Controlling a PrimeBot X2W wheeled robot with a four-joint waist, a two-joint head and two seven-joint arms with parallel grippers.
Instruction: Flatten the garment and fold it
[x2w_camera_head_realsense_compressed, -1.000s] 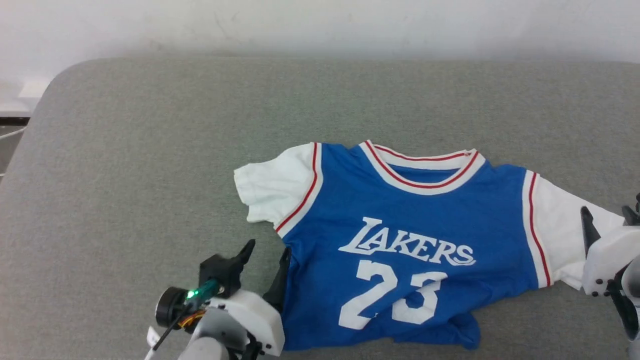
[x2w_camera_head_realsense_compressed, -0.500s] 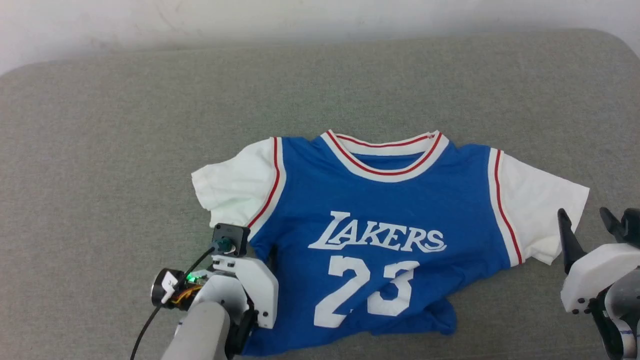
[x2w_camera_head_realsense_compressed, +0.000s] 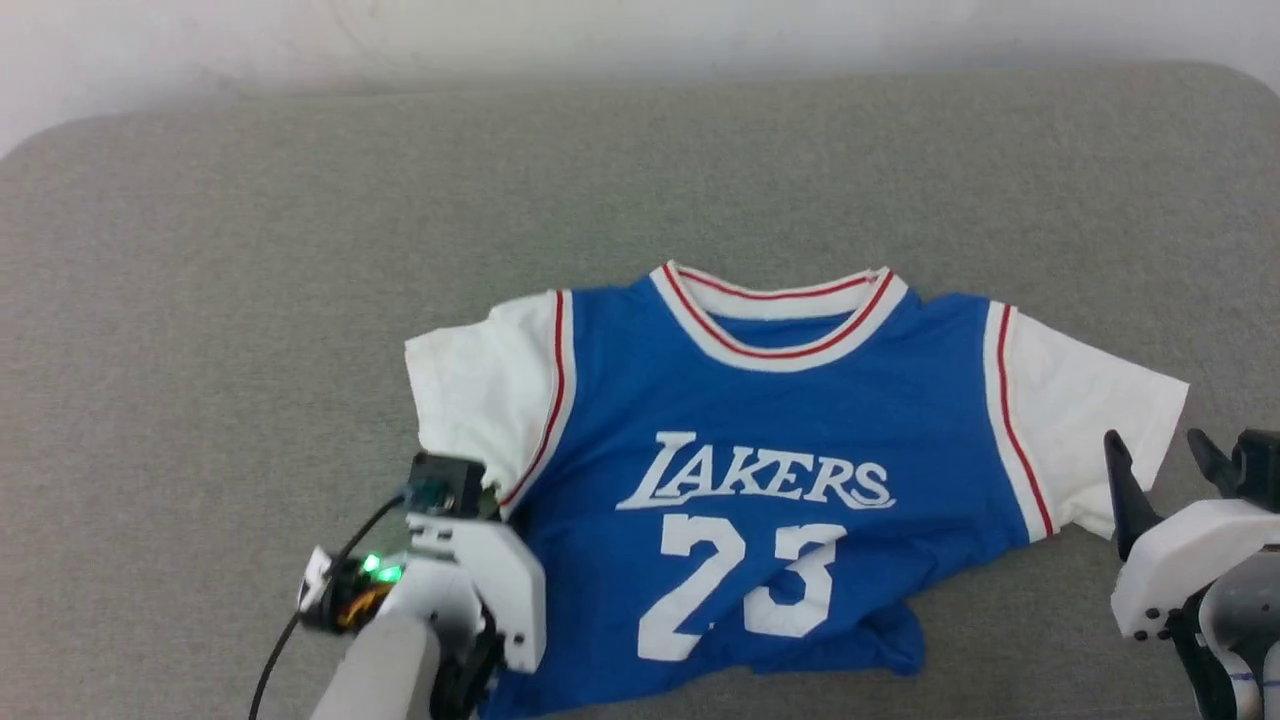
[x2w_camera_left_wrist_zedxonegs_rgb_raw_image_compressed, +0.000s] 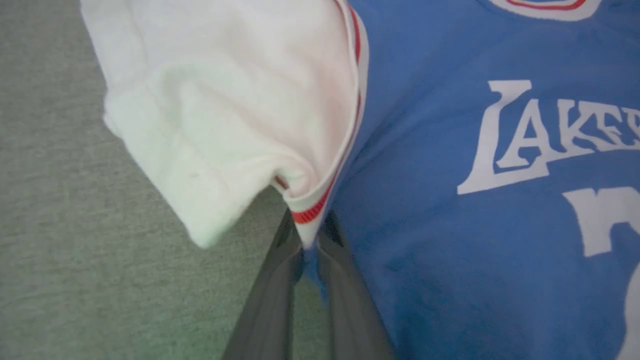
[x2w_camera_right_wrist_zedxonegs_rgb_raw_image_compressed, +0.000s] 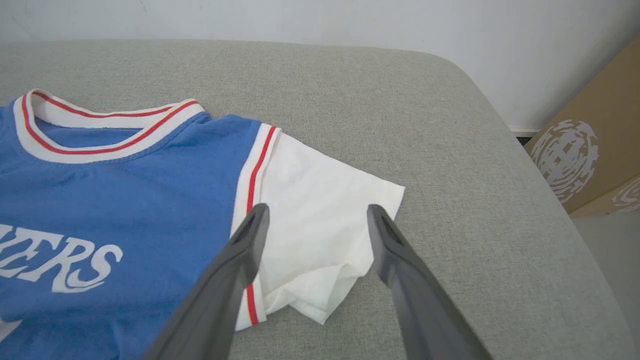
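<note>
Here, left gripper (x2w_camera_left_wrist_zedxonegs_rgb_raw_image_compressed: 308, 227) clamped on garment (x2w_camera_head_realsense_compressed: 780, 400) at armpit, right gripper (x2w_camera_right_wrist_zedxonegs_rgb_raw_image_compressed: 315, 215) spread near sleeve edge, grey surface (x2w_camera_head_realsense_compressed: 250, 300) around.

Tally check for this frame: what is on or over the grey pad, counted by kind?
garment: 1, a blue jersey T-shirt with white sleeves
grippers: 2, the left gripper shut on the garment at a sleeve seam, the right gripper open by the other sleeve
total: 3
</note>
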